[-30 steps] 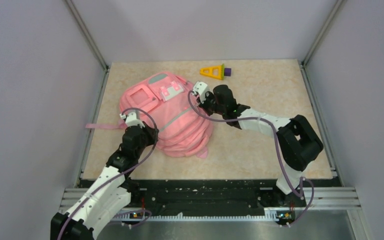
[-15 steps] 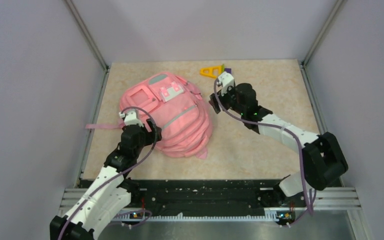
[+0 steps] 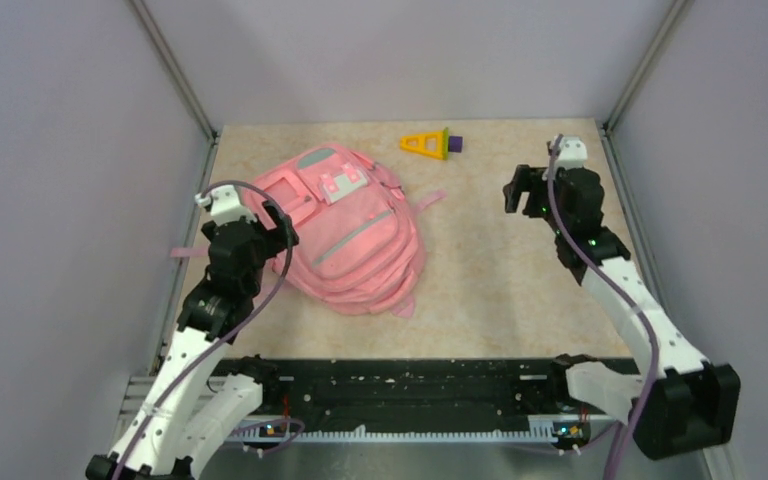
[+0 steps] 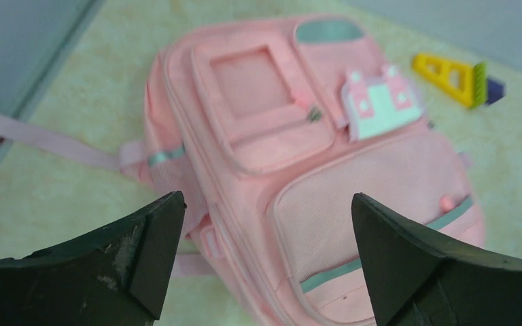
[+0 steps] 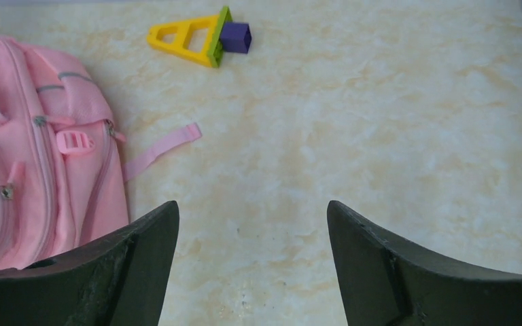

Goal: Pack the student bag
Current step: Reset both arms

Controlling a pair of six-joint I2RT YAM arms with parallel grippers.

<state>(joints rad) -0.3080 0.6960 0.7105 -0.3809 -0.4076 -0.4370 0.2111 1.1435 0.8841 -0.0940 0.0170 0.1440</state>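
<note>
One student bag point(image 3: 345, 235), large, pink fabric, lying flat and front-face up on the left-centre part of the table point(image 3: 500, 290). It is set on a slant, with its top toward the far edge and its bottom toward the arms' bases. Fittings noted on the front: a square window patch point(image 4: 251, 73) on the upper pocket; a small white-and-pink tag point(image 4: 380, 102) with two ears, just beside that patch; and grey-green strips point(image 3: 352, 237) running across the lower pockets. One loose pink strap point(image 3: 192, 251) trails off the bag's left side toward the table's left edge. A second, shorter strap end point(image 5: 160, 151) lies flat on the table at the bag's right side. One toy point(image 3: 427, 143), a yellow triangular frame with a green bar and a purple block at its broad end, lies near the far edge of the table, apart from the bag and to the right of its top. The left gripper point(image 4: 266, 204) hangs above the bag's left flank, its dark fingers spread wide with nothing between them, and is not in contact with the fabric as far as can be seen. The right gripper point(image 5: 251, 207) is held over bare table on the far right, well apart from the bag. Its fingers are likewise parted and empty, and from its wrist camera the bag's right side shows at the left and the toy at the top. Table surface: pale marbled beige, framed by metal rails, with plain grey walls on three sides.
</note>
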